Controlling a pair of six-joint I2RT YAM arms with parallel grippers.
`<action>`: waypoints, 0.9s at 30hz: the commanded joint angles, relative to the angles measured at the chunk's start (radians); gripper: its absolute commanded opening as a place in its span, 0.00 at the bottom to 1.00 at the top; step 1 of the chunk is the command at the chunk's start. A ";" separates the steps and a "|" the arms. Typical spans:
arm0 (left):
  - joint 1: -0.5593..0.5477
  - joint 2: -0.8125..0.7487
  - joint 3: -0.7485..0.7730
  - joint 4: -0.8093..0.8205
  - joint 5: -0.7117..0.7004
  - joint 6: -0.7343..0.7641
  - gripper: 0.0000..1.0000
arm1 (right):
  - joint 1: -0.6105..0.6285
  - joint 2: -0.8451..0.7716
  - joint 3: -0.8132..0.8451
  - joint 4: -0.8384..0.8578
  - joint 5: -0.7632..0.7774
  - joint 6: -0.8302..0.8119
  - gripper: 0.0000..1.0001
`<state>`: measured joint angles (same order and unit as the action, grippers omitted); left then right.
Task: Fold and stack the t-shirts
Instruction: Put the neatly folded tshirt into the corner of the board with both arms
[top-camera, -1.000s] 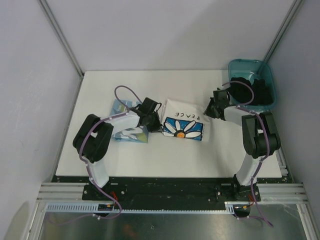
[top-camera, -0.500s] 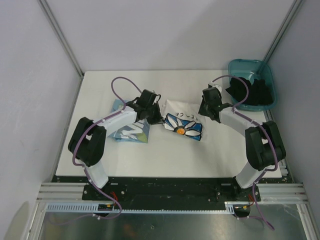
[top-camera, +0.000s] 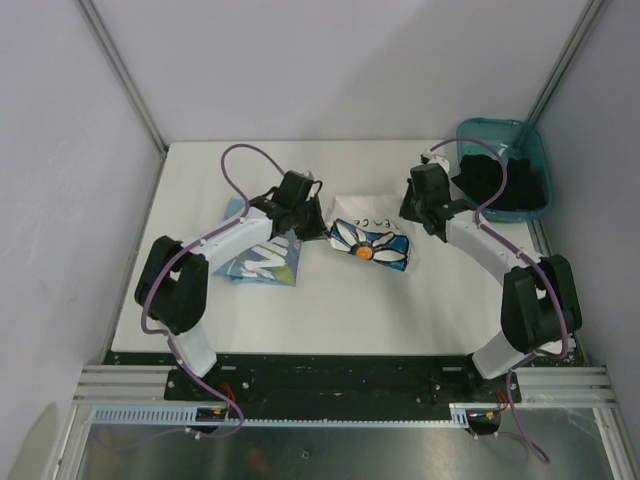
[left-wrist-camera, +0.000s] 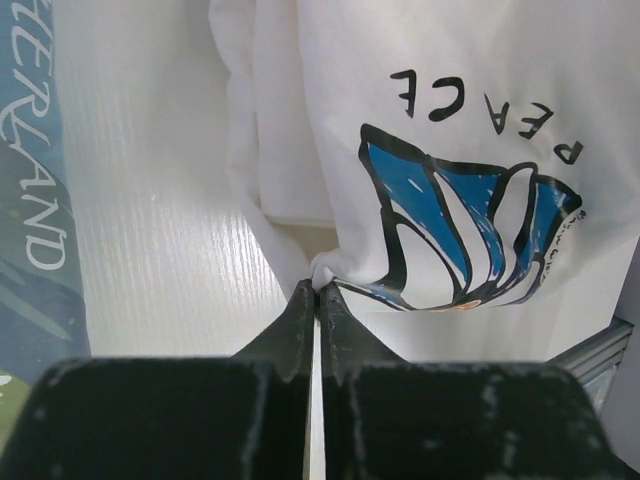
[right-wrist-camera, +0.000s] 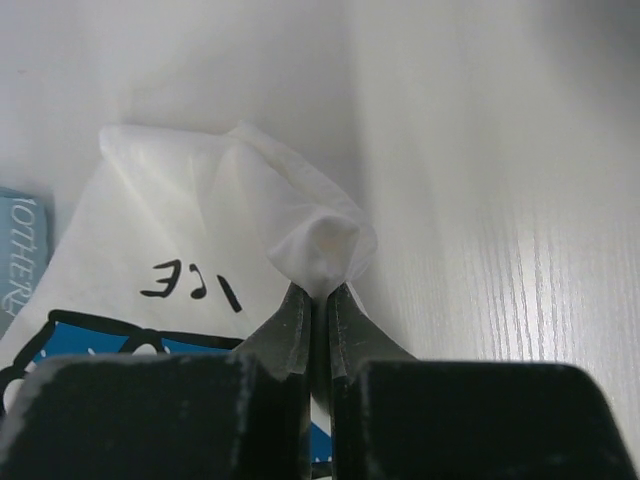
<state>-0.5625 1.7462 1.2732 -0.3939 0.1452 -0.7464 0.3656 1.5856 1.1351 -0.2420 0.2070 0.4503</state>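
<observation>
Toward the far edge of the desk (top-camera: 350, 310), the left jaws and right jaws each pinched opposite sides of the daisy t-shirt (top-camera: 372, 245).

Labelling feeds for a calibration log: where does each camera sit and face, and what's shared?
Top external: overhead at the near edge, looking down at the table; left gripper and right gripper show.
Left wrist: faces down its shut fingers, pinching the daisy t-shirt.
Right wrist: faces down its shut fingers, pinching that shirt's corner.
Shared: the daisy t-shirt, in all three.
</observation>
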 joint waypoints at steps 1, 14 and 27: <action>0.006 -0.085 0.058 -0.001 -0.020 0.042 0.00 | 0.011 -0.070 0.067 0.004 0.026 -0.010 0.00; 0.086 -0.235 0.001 -0.050 -0.050 0.069 0.00 | 0.098 -0.082 0.191 -0.033 0.057 0.037 0.00; 0.330 -0.453 -0.188 -0.142 -0.040 0.126 0.00 | 0.286 0.087 0.386 -0.016 0.116 0.107 0.00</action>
<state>-0.3054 1.3792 1.1271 -0.5011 0.1085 -0.6708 0.6010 1.6123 1.4097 -0.3016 0.2684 0.5243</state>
